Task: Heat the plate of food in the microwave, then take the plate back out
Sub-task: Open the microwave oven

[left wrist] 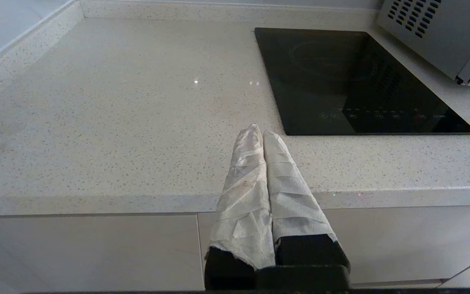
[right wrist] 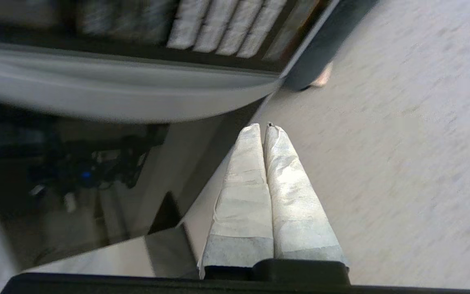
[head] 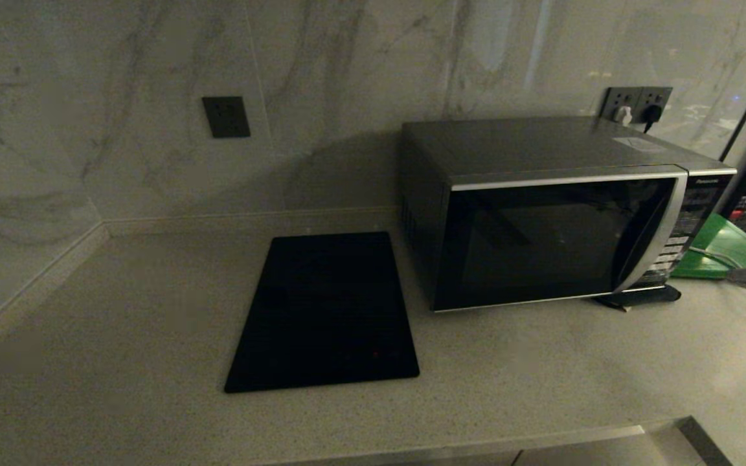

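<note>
Right gripper closing in on the microwave; plate of food not in sight.

We take the microwave [head: 561, 213] as our landmark: door shut, standing on the counter [head: 153, 310] against the marble wall. We note the right gripper [right wrist: 264, 126] with its wrapped fingers pressed together, empty, just off the door's lower corner below the keypad [head: 674, 243]. The left gripper [left wrist: 259, 132], fingers likewise together and empty, hangs off the counter edge, well away from the microwave, past the black slab [head: 327, 310]. A green board [head: 723, 249] lies beyond the microwave's keypad side.
</note>
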You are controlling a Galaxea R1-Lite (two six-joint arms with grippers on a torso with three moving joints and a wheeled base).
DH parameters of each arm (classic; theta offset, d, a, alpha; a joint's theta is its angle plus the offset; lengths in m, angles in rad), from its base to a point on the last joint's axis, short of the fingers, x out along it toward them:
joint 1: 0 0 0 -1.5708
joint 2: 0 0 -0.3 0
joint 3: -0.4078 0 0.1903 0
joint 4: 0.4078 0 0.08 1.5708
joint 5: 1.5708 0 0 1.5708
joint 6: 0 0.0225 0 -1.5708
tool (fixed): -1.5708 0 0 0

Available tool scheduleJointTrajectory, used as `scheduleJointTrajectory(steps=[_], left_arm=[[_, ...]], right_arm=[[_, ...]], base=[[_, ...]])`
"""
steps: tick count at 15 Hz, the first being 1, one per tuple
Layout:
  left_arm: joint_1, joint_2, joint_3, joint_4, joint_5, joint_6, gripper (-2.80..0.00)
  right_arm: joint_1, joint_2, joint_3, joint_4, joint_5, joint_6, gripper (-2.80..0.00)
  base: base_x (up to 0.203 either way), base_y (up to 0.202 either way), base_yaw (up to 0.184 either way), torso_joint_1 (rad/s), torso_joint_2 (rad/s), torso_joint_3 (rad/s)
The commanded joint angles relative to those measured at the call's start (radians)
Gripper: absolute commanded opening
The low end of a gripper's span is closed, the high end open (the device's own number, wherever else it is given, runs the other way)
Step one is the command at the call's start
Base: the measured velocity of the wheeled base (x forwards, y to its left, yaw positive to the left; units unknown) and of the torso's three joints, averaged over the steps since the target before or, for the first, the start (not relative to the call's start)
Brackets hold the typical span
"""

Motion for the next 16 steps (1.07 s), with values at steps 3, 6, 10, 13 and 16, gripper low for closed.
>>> scheduleJointTrajectory(steps=[3,6,10,13,16], left_arm=[[0.001,0.002,0.000,0.000,0.001,-0.001,-2.80],[0.001,0.002,0.000,0.000,0.001,-0.001,-2.80],[0.001,0.002,0.000,0.000,0.001,-0.001,-2.80],[0.001,0.002,0.000,0.000,0.001,-0.001,-2.80],[0.001,0.002,0.000,0.000,0.001,-0.001,-2.80]], right_arm=[[0.019,0.110,-0.033,-0.028,-0.031,-0.020,-2.80],[0.043,0.162,-0.067,-0.028,-0.073,-0.019,-2.80],[0.074,0.207,-0.117,-0.028,-0.075,-0.015,-2.80],[0.087,0.242,-0.175,-0.024,-0.077,-0.009,-2.80],[0.096,0.281,-0.208,-0.024,-0.079,-0.008,-2.80]], base=[[0.000,0.000,0.000,0.000,0.00,0.000],[0.000,0.000,0.000,0.000,0.00,0.000],[0.000,0.000,0.000,0.000,0.00,0.000],[0.000,0.000,0.000,0.000,0.00,0.000],[0.000,0.000,0.000,0.000,0.00,0.000]])
